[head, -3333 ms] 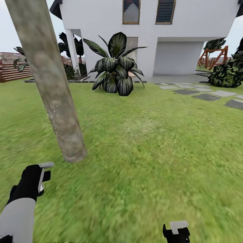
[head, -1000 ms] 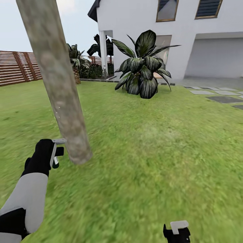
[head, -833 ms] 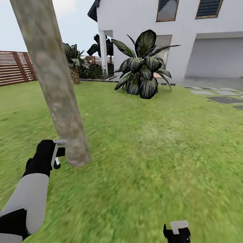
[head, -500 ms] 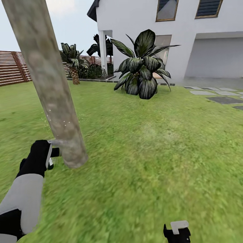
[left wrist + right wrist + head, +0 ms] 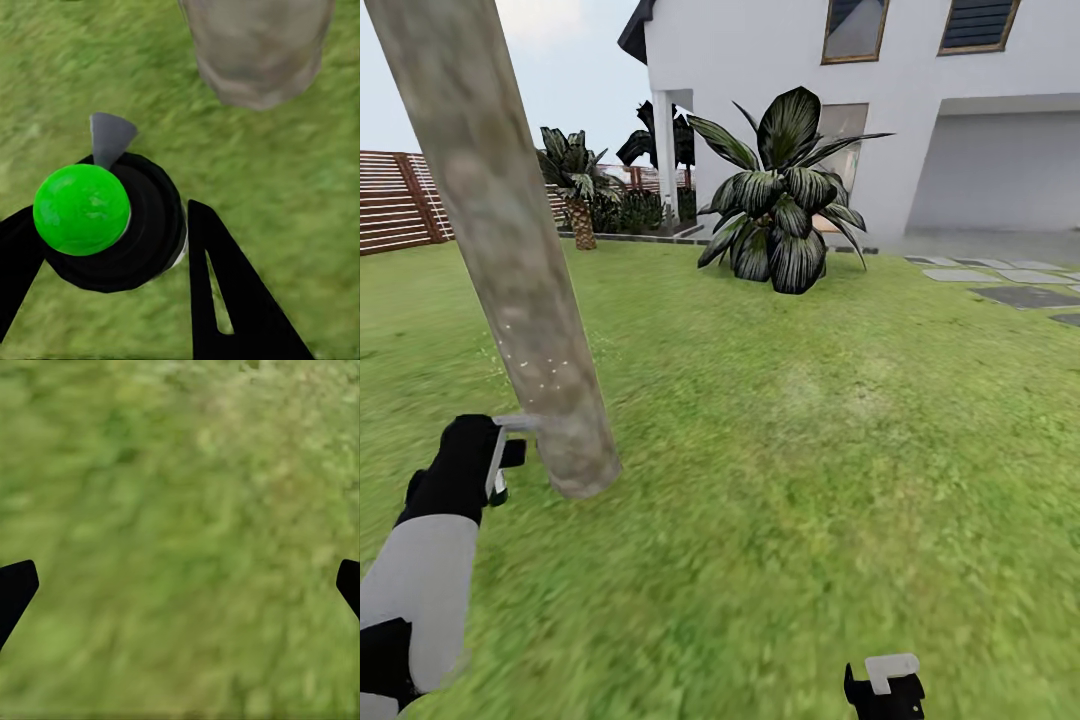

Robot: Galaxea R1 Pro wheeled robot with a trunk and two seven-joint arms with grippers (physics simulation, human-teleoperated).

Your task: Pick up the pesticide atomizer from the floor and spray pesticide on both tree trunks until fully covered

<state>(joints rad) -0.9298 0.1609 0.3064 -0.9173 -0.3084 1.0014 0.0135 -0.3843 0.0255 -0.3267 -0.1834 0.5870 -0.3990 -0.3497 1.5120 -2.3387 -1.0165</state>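
Note:
One tree's thick pale mottled tree trunk (image 5: pixel 510 250) leans across the left of the head view, its base (image 5: pixel 259 49) standing in the garden lawn. Fine white specks dot its lower part (image 5: pixel 538 365). My left gripper (image 5: pixel 498 462) (image 5: pixel 112 225) is shut on the pesticide atomizer (image 5: pixel 112 225), a black bottle with a bright green cap (image 5: pixel 81 208) and a grey nozzle (image 5: pixel 111 139) aimed at the trunk's base, a short gap away. A bit of the atomizer (image 5: pixel 499 490) peeks below the hand. My right gripper (image 5: pixel 885 688) (image 5: pixel 180 585) hangs open over bare grass.
A big dark-leaved plant (image 5: pixel 785 215) stands before the white house (image 5: pixel 920 110). A short palm (image 5: pixel 578 200) and a brown slat fence (image 5: pixel 400 205) are far left. Grey stepping stones (image 5: pixel 1020 293) lie at the right. Lawn stretches between the trunk and the house.
The view has slid sideways, so the trunk sits further left and uncovers the palm. My left gripper drifted slightly left with the atomizer. More white specks show on the lower trunk.

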